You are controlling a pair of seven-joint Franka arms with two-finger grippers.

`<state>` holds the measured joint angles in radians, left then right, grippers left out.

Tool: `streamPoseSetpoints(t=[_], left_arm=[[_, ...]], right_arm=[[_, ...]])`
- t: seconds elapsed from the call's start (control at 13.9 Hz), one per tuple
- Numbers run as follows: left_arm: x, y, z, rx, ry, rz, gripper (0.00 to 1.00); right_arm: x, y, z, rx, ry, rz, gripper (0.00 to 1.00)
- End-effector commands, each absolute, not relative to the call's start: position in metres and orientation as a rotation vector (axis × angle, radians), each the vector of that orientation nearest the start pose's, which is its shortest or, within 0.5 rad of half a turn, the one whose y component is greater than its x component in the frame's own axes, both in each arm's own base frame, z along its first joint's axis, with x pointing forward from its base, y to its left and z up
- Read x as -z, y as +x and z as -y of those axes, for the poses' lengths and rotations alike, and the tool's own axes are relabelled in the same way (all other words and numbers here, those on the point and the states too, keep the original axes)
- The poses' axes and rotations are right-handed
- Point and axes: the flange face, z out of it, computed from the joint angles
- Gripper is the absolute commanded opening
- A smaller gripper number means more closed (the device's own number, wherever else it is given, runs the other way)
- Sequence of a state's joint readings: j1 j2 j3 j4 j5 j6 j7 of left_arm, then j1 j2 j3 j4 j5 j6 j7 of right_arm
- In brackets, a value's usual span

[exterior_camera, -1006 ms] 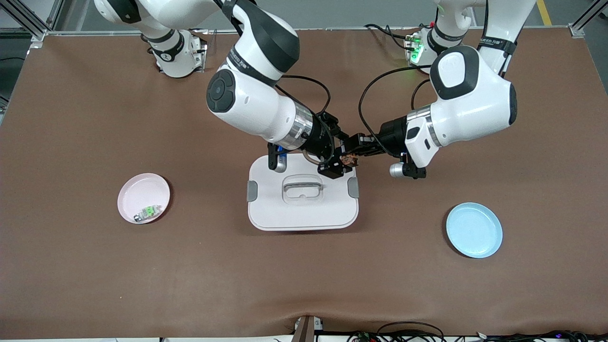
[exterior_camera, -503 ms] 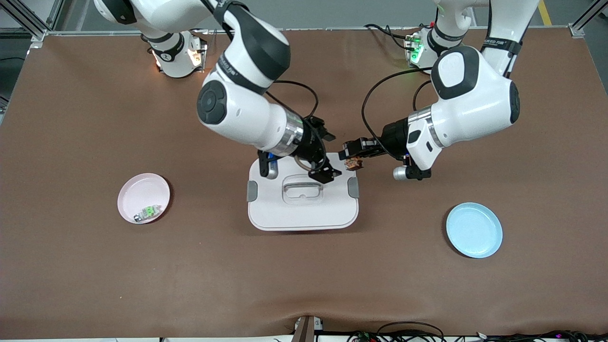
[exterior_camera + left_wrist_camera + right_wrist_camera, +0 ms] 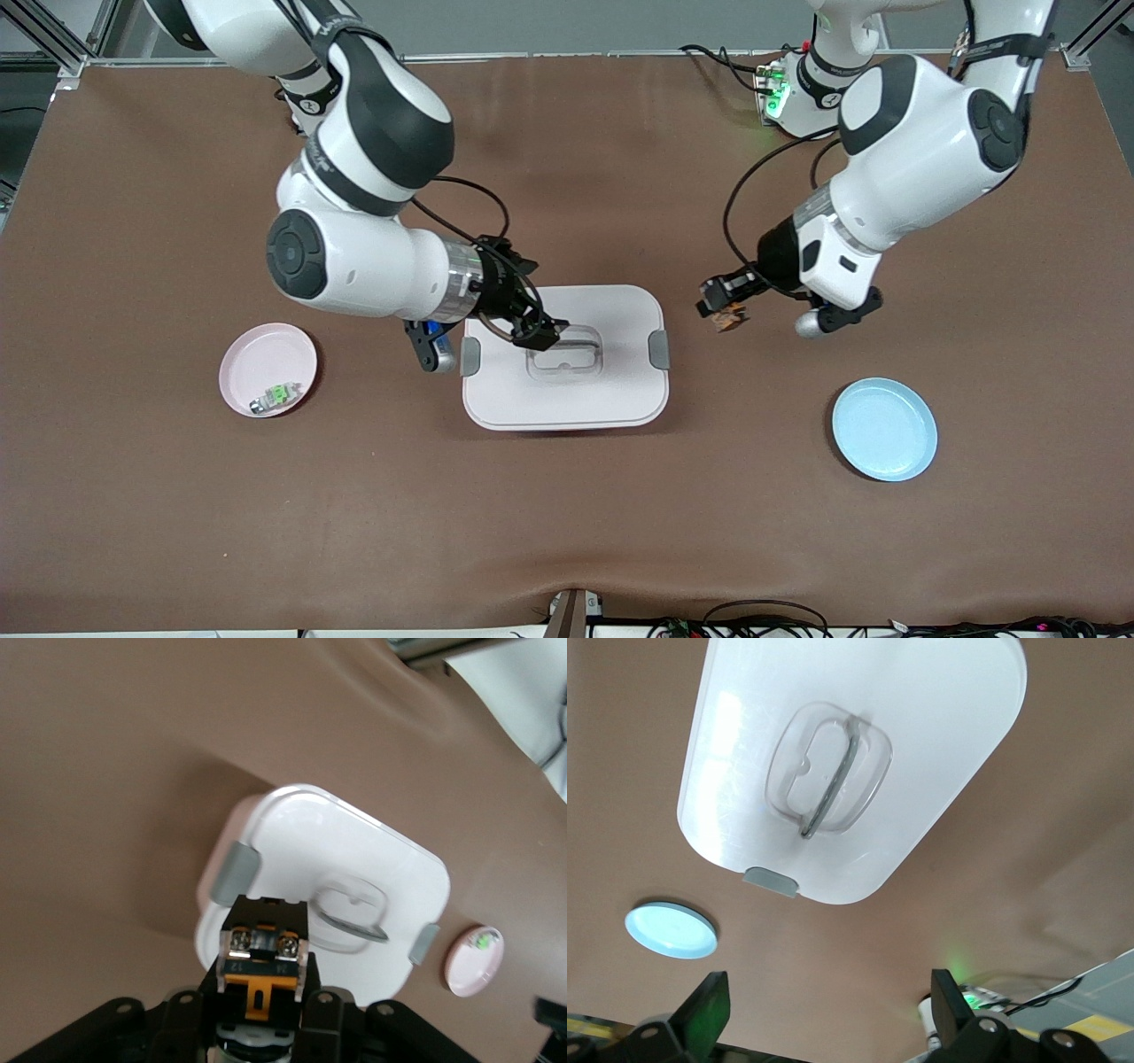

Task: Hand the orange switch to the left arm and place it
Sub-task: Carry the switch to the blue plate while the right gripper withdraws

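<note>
Front view: the left gripper (image 3: 722, 312) pinches the orange switch (image 3: 728, 319) at the box's (image 3: 567, 399) three o'clock. The right gripper (image 3: 540, 332), fingers spread and empty, is over the box. Handover looks done; delivery remains.

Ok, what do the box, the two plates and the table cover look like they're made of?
The box: probably glossy white plastic; it shows highlights, with grey latches and a clear recess around the handle. The pink plate and the blue plate: likely smooth plastic, judging by their even colour and soft sheen. The table cover: a matte brown sheet, maybe leatherette; it ripples at the near edge.
</note>
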<state>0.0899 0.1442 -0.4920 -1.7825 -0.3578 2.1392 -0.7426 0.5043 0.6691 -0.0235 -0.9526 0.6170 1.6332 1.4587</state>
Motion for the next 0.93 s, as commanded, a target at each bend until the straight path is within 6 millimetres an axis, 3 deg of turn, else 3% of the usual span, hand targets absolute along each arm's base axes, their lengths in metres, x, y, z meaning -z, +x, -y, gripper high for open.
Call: streamPoseSetpoints(t=[0.0,0.14,0.43,0.72,0.86], left_arm=[[-0.521,0.574,0.202,-0.019,-3.341,1.102,0.0],[-0.521,0.585,0.159,0.007,-3.26,1.182,0.0],[-0.52,0.605,0.074,0.066,-3.067,1.503,0.0],[-0.509,0.628,0.02,0.088,-2.965,1.652,0.0],[-0.49,0.643,0.0,0.083,-2.92,1.657,0.0]], right_arm=[[-0.516,0.631,-0.363,-0.684,-2.456,-1.136,1.0],[-0.532,0.638,-0.323,-0.656,-2.505,-0.993,1.0],[-0.54,0.643,-0.252,-0.587,-2.698,-0.648,1.0],[-0.54,0.651,-0.186,-0.499,-2.88,-0.348,1.0],[-0.55,0.652,-0.155,-0.424,-2.996,-0.153,1.0]])
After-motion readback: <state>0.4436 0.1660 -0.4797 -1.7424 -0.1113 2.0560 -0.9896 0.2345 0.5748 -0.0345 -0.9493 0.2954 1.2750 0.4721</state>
